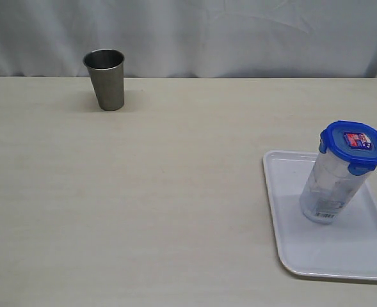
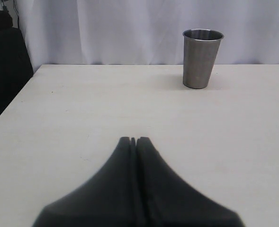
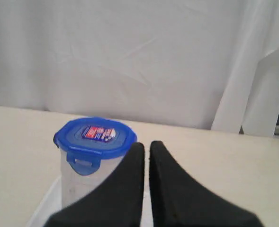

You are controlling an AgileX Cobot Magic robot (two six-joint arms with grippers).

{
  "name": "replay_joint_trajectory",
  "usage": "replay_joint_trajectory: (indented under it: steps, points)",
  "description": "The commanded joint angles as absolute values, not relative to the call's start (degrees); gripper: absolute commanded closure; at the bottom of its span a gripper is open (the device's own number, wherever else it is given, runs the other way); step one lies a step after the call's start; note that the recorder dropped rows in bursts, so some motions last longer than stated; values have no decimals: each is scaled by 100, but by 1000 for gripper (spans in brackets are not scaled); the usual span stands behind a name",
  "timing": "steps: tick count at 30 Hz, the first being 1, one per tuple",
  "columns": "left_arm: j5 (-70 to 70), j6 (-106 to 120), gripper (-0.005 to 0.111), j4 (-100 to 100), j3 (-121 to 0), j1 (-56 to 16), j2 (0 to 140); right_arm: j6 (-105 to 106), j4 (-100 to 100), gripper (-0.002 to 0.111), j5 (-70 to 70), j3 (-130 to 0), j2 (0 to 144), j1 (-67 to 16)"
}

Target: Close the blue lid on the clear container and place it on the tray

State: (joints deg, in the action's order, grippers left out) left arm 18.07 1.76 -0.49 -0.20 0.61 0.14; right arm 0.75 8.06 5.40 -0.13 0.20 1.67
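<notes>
Standing on white tray [image 1: 287, 211]: clear container [image 1: 332, 185], round blue lid [image 1: 355, 144] on; left tool [image 2: 133, 140], right tool [image 3: 146, 144] closed.

The left claw [image 2: 133, 140] fills the near part of the view, its two dark fingers [image 2: 122, 156] pressed together with only a thin seam between them, holding nothing. It hangs over a pale worktop [image 2: 82, 118]. Farther off a steel cup [image 2: 201, 59] stands upright (open mouth up) near the worktop's far edge, with a white curtain [image 2: 106, 30] behind it.
</notes>
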Motion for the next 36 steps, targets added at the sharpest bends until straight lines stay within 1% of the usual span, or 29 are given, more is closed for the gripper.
replay_joint_trajectory:
  steps: [1,6,36]
  points:
    - [1773,141,107,-43,0,66,0,-181,687,104,1194,0,0,185]
    - [1773,141,107,-43,0,66,0,-170,650,104,1947,0,0,185]
    - [1773,141,107,-43,0,66,0,-256,623,104,1960,0,0,185]
